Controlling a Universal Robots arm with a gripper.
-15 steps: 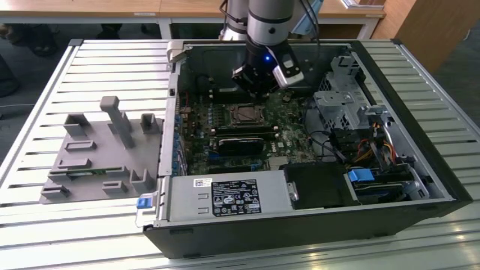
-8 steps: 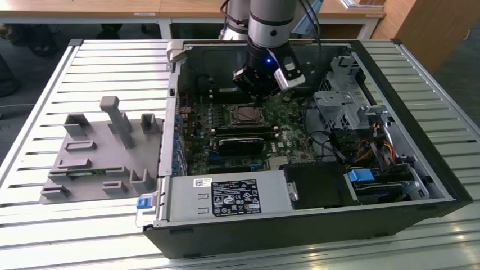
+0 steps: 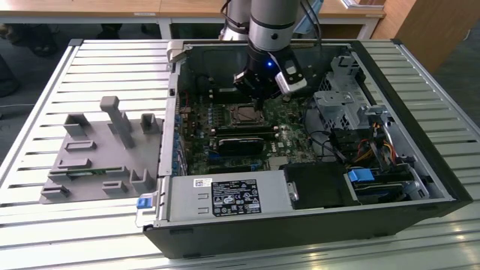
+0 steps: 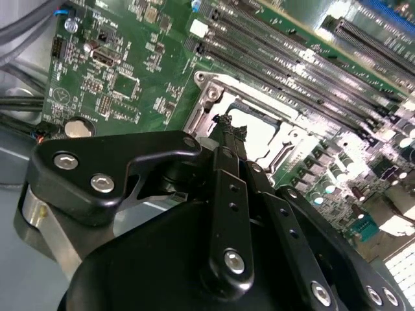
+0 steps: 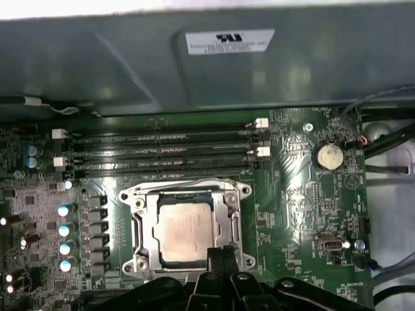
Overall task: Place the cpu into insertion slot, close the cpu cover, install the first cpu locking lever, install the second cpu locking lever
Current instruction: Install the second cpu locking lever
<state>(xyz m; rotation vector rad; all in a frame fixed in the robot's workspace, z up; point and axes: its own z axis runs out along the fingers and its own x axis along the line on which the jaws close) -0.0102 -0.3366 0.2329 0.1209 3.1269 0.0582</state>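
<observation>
Exterior view: arm reaches down into the open computer case (image 3: pixel 420 169) lying on the slatted table (image 3: pixel 90 62). Gripper (image 3: pixel 258 100) hangs just above the insertion slot (image 3: pixel 244 114) on the motherboard (image 3: pixel 225 140). Grey fixture block (image 3: pixel 98 152) sits well apart, at the exterior view's left, untouched.

Second wrist view: gripper (image 4: pixel 227 123) fingers look pressed together into one narrow tip, nothing between them. The tip sits over the edge of the cpu cover (image 4: pixel 211 97); touching or just above, can't tell. Pale cpu (image 4: pixel 256 129) face shows through the window.

First wrist view: cpu (image 5: pixel 186 233) is seated flat in the insertion slot (image 5: pixel 187 230), cpu cover (image 5: pixel 146 223) already down around it, frame lying level. Gripper (image 5: pixel 217 254) tip is at the socket's near edge. Memory slots (image 5: pixel 162 152) run beside it.

Judgement: placing and cover steps look done; the lever work is in hand. Which lever is latched I can't tell. A closed tip would need to catch the thin lever, push it down and hook it sideways, without scraping the board.
</observation>
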